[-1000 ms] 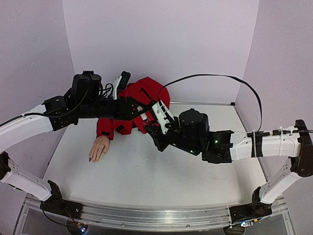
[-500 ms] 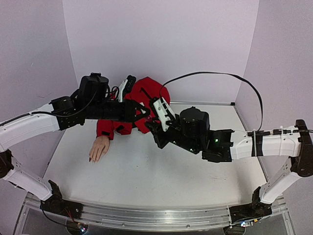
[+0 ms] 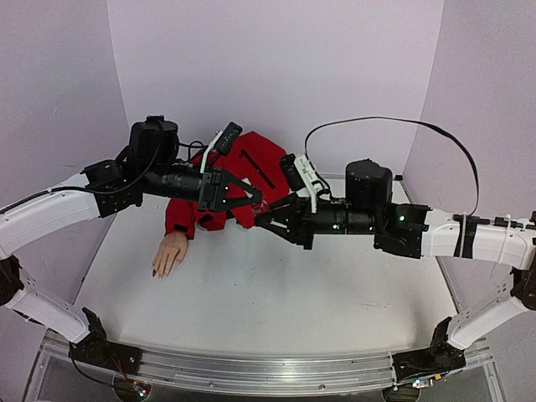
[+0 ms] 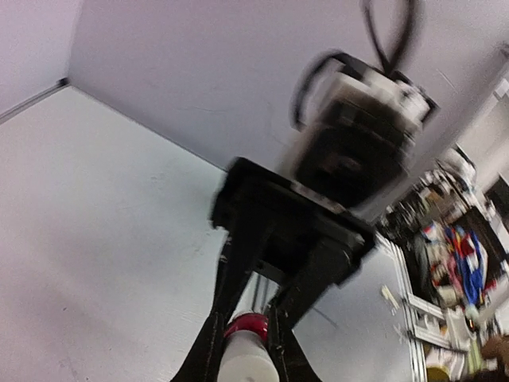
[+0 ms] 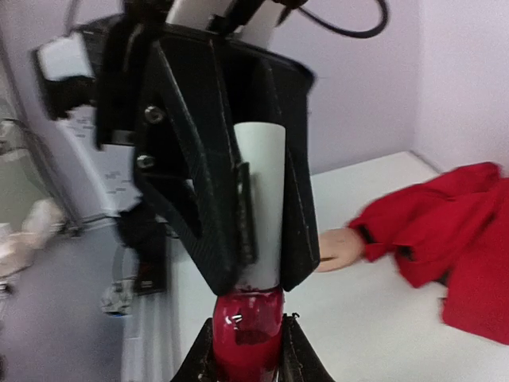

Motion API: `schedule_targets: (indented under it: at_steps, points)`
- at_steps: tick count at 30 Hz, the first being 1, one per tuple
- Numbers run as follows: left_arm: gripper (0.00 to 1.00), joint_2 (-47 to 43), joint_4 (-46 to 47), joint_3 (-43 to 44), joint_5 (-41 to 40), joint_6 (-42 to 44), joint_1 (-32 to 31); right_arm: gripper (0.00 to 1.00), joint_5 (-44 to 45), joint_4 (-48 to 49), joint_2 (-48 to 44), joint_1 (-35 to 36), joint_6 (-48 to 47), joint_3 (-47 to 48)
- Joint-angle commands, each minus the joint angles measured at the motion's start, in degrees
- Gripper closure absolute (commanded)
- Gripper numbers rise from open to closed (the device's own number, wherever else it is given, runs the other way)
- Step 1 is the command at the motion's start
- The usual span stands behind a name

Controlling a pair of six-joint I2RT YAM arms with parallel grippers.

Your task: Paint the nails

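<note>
The beige mannequin hand [image 3: 170,253] lies palm down at the left of the table, with dark nails [image 3: 157,271] at its fingertips and a red sleeve [image 3: 243,167] running back. Both grippers meet in mid-air to its right. My left gripper [image 3: 255,201] is shut on the white cap [image 4: 246,362] of the polish bottle. My right gripper [image 3: 268,219] is shut on the red bottle body [image 5: 248,338]. The right wrist view shows the cap [image 5: 262,199] between the left gripper's black fingers [image 5: 199,207], with the hand [image 5: 338,247] beyond. The nails are too small to see there.
The red jacket [image 5: 445,231] is bunched against the back wall. A black cable [image 3: 377,126] loops above the right arm. White walls close the table on three sides, and a metal rail [image 3: 251,368] runs along the near edge.
The right arm has swung its wrist out to the right and stretched level, and the left gripper has shifted slightly right. The two grippers still meet at the bottle.
</note>
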Motion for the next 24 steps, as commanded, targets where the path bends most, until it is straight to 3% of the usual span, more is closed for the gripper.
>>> schedule_targets:
  at_steps: [1, 3, 7, 9, 13, 14, 15, 20, 24]
  points:
    - [1.00, 0.1, 8.1, 2.0, 36.6, 12.1, -4.9, 1.00, -46.8, 18.9, 1.7, 0.4, 16.1, 3.2]
    - [1.00, -0.3, 8.2, 2.2, 39.6, 14.0, -5.6, 1.00, -47.1, 27.1, 2.1, 0.5, 21.1, 1.3]
    - [1.00, -0.5, 8.3, 3.1, 38.1, 13.6, -5.6, 1.00, -42.3, 27.1, 1.0, 0.4, 19.6, -0.8]
    - [0.93, -1.3, 8.3, 2.7, 33.8, 12.3, -5.6, 1.00, -37.2, 25.2, -0.7, -0.2, 16.3, -2.4]
    - [0.40, -4.3, 8.3, -0.6, 27.9, 10.9, -5.5, 1.00, -16.4, 11.1, -5.2, -0.6, 4.4, -4.0]
    - [0.18, -5.2, 8.3, -1.6, 26.1, 10.5, -5.5, 1.00, -11.8, 9.4, -5.7, -0.6, 2.4, -4.3]
    - [0.03, -6.2, 8.2, -2.6, 23.4, 10.1, -5.5, 1.00, -7.9, 8.4, -6.0, -0.5, 1.1, -4.4]
    - [0.01, -8.4, 7.4, -4.7, 7.7, 5.7, -5.5, 1.00, 4.7, 8.1, -5.2, -0.5, -1.9, -4.2]
    - [0.09, -6.4, 6.3, -2.2, -6.0, -1.7, -5.4, 1.00, 12.4, 9.6, -4.3, -0.1, -3.1, -4.2]
